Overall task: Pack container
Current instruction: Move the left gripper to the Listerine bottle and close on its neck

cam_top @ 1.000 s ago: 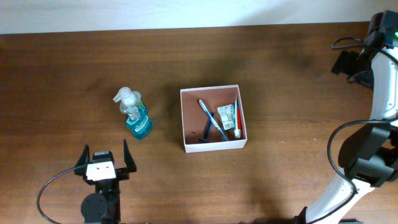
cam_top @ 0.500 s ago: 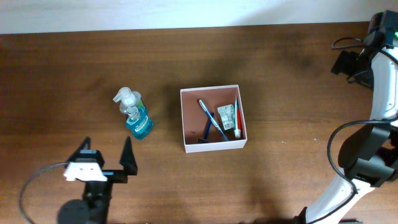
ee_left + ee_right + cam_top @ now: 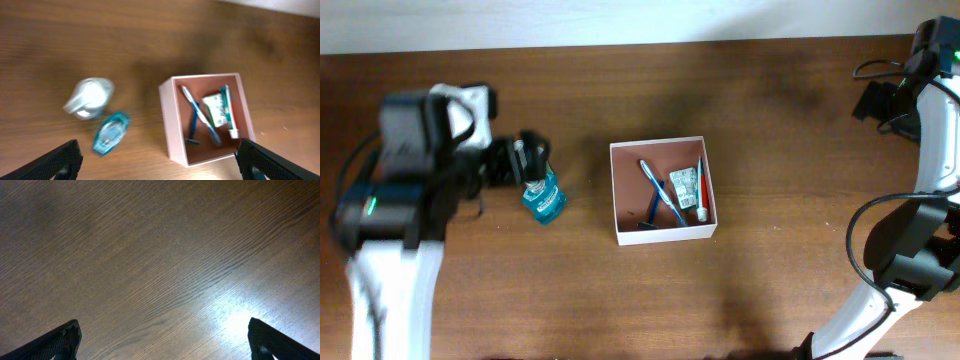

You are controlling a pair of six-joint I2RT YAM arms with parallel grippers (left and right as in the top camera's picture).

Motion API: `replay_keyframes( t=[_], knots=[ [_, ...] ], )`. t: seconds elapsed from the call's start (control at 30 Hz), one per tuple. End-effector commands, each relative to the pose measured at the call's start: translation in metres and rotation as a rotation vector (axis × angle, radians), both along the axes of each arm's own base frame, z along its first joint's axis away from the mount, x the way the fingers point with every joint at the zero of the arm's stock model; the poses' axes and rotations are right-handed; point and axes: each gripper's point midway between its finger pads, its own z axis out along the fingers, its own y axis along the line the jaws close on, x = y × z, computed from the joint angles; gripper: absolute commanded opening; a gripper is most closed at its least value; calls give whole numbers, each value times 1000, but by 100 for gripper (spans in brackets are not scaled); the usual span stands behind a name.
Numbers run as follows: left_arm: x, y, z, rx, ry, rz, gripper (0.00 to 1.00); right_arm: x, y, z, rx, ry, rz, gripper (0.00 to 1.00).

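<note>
The container [image 3: 665, 234] is a shallow white-walled box with a reddish-brown inside, standing mid-table. In it lie a blue toothbrush [image 3: 655, 185], a blue razor [image 3: 650, 214] and a toothpaste tube [image 3: 684, 187]. Left of it stand a clear bottle with a white pump and a teal mouthwash bottle. My left gripper [image 3: 515, 160] hovers blurred, high over the bottles, open and empty. In the left wrist view the container [image 3: 170, 131] sits right of centre, a teal bottle [image 3: 110, 132] left, and the left gripper [image 3: 160, 172] shows wide-spread fingers. My right gripper [image 3: 162, 350] is open over bare wood at the far right [image 3: 882, 100].
The brown wooden table [image 3: 770, 290] runs to a pale wall along the back edge. The white right arm [image 3: 940, 150] and its cables stand along the right edge. The raised left arm [image 3: 390, 220] covers the table's left side in the overhead view.
My left arm has risen from the front edge and swung back and up over the bottles, still open. The right arm, container and bottles have not moved.
</note>
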Motion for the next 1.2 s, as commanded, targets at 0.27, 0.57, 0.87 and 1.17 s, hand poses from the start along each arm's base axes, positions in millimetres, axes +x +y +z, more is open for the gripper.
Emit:
replay_keyframes(
  t=[0.27, 0.57, 0.87, 1.17],
  knots=[
    [24, -35, -47, -105, 167, -168, 75, 1, -2, 4, -16, -5, 4, 98],
    [14, -3, -72, 218, 255, 60, 75, 1, -2, 4, -16, -5, 4, 98],
    [14, 11, -86, 343, 289, 126, 73, 1, -2, 4, -16, -5, 4, 98],
    [22, 10, -118, 370, 381, 113, 68, 1, -2, 4, -16, -5, 4, 98]
  ],
)
